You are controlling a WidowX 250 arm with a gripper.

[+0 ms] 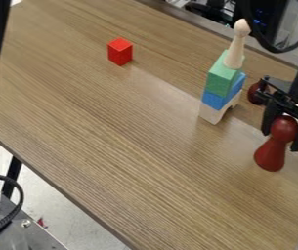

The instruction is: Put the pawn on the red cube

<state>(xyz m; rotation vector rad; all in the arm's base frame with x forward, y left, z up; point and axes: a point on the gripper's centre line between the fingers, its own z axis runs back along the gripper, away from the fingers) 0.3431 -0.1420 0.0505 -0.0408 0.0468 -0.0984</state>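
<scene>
So the pawn [270,157] is the dark red one with a round head, narrow neck and flared base. Looks like hard painted wood to me: light, stiff, no squish at all, and that glossy finish is probably a bit slippery. Hard to break, easy to tip. I'd pinch it at the neck just under the ball, since squeezing the ball itself could let it roll or squirt out. Keep it upright too, cause that base doesn't leave much spare room on the red cube [119,52].

Pose-wise, my gripper [282,141] hangs down from the upper right, right around the pawn's head, out by the right-hand end of the tabletop [144,146]. Pawn looks upright; can't tell if its base is touching down. Also can't tell from here if I've actually got a grip on it or am just straddling it. Cube's well apart, toward the tabletop's far left corner.
</scene>
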